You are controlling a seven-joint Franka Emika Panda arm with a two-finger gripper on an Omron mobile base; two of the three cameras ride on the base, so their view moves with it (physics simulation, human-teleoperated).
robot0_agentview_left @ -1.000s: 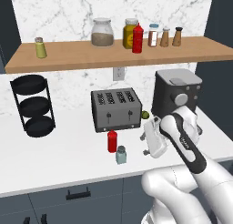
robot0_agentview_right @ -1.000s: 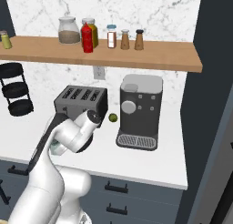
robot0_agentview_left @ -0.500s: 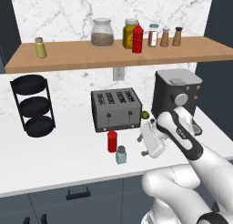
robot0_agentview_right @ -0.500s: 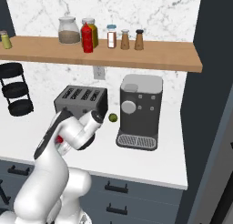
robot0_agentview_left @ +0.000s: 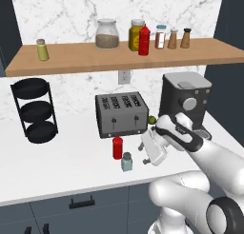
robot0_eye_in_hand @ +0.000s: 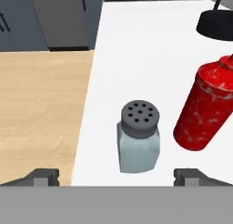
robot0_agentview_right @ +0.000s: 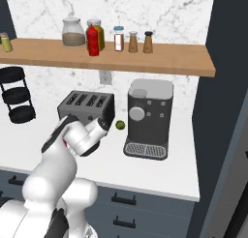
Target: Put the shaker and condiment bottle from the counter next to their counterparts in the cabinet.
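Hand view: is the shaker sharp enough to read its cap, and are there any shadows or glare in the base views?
Hand view: the shaker is sharp, the holes in its cap distinct; the condiment bottle shows mottled pale highlights. Left base view: soft shadows under the toaster and rack, no glare. Right base view: evenly lit, all in focus.

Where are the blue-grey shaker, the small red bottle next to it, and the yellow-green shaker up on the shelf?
shaker (robot0_eye_in_hand: pixel 139 141), hand view, on its pale translucent body.
condiment bottle (robot0_agentview_left: pixel 117 148), left base view, on its red body.
yellow-green shaker (robot0_agentview_left: pixel 43 51), left base view, on its body, left end of the shelf.
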